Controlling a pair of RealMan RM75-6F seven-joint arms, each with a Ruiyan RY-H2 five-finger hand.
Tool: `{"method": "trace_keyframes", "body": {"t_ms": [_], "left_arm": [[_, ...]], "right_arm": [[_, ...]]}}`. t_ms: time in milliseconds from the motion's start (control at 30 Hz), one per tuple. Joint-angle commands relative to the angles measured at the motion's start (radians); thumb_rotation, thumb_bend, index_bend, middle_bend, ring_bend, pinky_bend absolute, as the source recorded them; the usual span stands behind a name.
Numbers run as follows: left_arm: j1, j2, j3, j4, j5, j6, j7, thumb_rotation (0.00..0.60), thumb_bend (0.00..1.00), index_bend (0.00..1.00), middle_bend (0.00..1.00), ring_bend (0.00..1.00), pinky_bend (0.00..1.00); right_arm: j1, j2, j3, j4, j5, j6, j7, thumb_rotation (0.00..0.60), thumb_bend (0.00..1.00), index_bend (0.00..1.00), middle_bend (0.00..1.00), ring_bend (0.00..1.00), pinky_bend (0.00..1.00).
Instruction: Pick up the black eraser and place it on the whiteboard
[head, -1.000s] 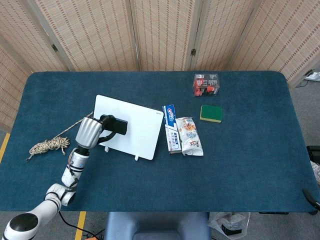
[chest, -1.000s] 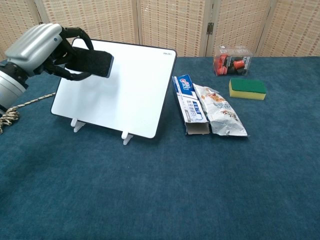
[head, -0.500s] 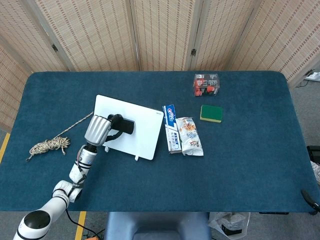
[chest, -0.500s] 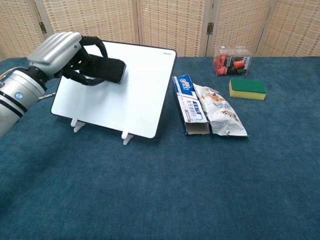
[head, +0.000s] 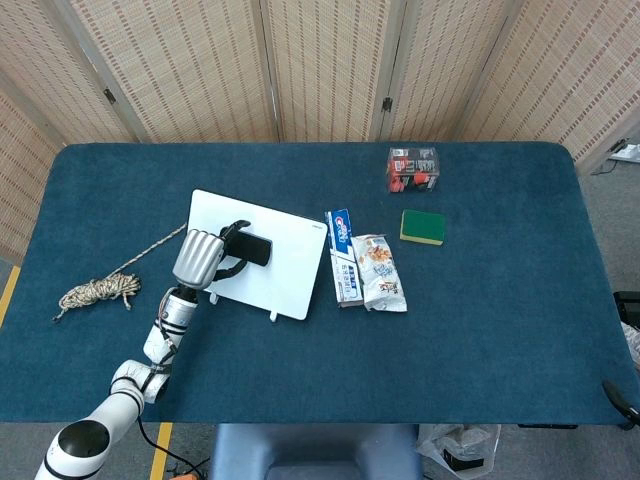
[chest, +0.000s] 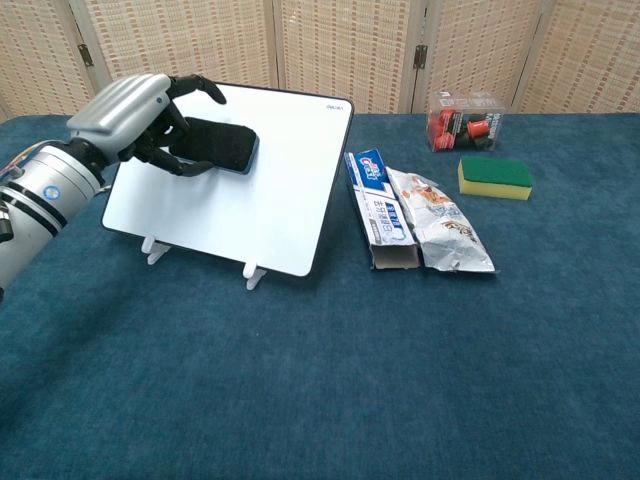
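Your left hand has opened around the black eraser against the whiteboard (long axis across the board, free end toward the toothpaste box).

Open blue table cloth stretches in front of the tilted white rectangular whiteboard. Just right of it lie a blue-and-white toothpaste box and a crinkled snack packet. Further right sit a green-and-yellow sponge and a clear plastic box. A coiled beige rope lies left.

bright, even light, sharp focus
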Motion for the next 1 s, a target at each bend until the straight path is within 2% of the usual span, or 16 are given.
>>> {"method": "trace_keyframes", "body": {"t_ms": [33, 233, 333, 400, 500, 633, 700, 833, 933, 1000], "left_arm": [[0.002, 0.000, 0.003, 0.001, -0.003, 0.005, -0.005, 0.600, 0.23, 0.25, 1.00, 1.00, 1.00], [0.034, 0.029, 0.031, -0.041, 0.007, 0.033, 0.002, 0.600, 0.23, 0.22, 1.00, 1.00, 1.00], [0.095, 0.089, 0.072, -0.145, 0.023, 0.048, 0.020, 0.600, 0.23, 0.18, 1.00, 1.00, 1.00], [0.157, 0.169, 0.116, -0.284, 0.044, 0.075, 0.043, 0.600, 0.23, 0.16, 1.00, 1.00, 1.00], [0.249, 0.336, 0.178, -0.547, 0.062, 0.116, 0.148, 0.600, 0.24, 0.15, 1.00, 1.00, 1.00], [0.354, 0.624, 0.240, -0.999, 0.031, 0.128, 0.342, 0.600, 0.24, 0.12, 1.00, 0.99, 1.00], [0.392, 0.722, 0.264, -1.143, 0.023, 0.146, 0.402, 0.600, 0.24, 0.11, 1.00, 0.95, 1.00], [0.487, 0.868, 0.329, -1.337, 0.015, 0.199, 0.523, 0.600, 0.24, 0.08, 1.00, 0.85, 0.99], [0.556, 0.947, 0.389, -1.439, -0.043, 0.195, 0.648, 0.600, 0.24, 0.02, 0.89, 0.72, 0.88], [0.610, 0.964, 0.407, -1.479, -0.073, 0.230, 0.711, 0.600, 0.24, 0.00, 0.81, 0.66, 0.84]], "right_arm": [[0.001, 0.000, -0.001, -0.002, -0.001, -0.002, -0.004, 0.600, 0.27, 0.00, 0.00, 0.00, 0.01], [0.004, 0.000, 0.000, -0.009, 0.000, -0.009, -0.017, 0.600, 0.27, 0.00, 0.00, 0.00, 0.01], [0.005, 0.000, 0.001, -0.012, -0.001, -0.012, -0.023, 0.600, 0.27, 0.00, 0.00, 0.00, 0.01], [0.007, -0.001, 0.000, -0.015, -0.004, -0.014, -0.032, 0.600, 0.27, 0.00, 0.00, 0.00, 0.01], [0.012, -0.002, -0.003, -0.025, -0.010, -0.025, -0.054, 0.600, 0.27, 0.00, 0.00, 0.00, 0.01], [0.027, -0.003, -0.008, -0.052, -0.019, -0.059, -0.111, 0.600, 0.27, 0.00, 0.00, 0.00, 0.01], [0.037, -0.004, -0.010, -0.066, -0.021, -0.080, -0.141, 0.600, 0.27, 0.00, 0.00, 0.00, 0.01], [0.062, -0.002, -0.014, -0.101, -0.023, -0.139, -0.207, 0.600, 0.27, 0.00, 0.00, 0.00, 0.01], [0.078, -0.002, -0.017, -0.122, -0.019, -0.177, -0.249, 0.600, 0.27, 0.00, 0.00, 0.00, 0.01], [0.089, -0.003, -0.018, -0.136, -0.017, -0.201, -0.278, 0.600, 0.27, 0.00, 0.00, 0.00, 0.01]]}}
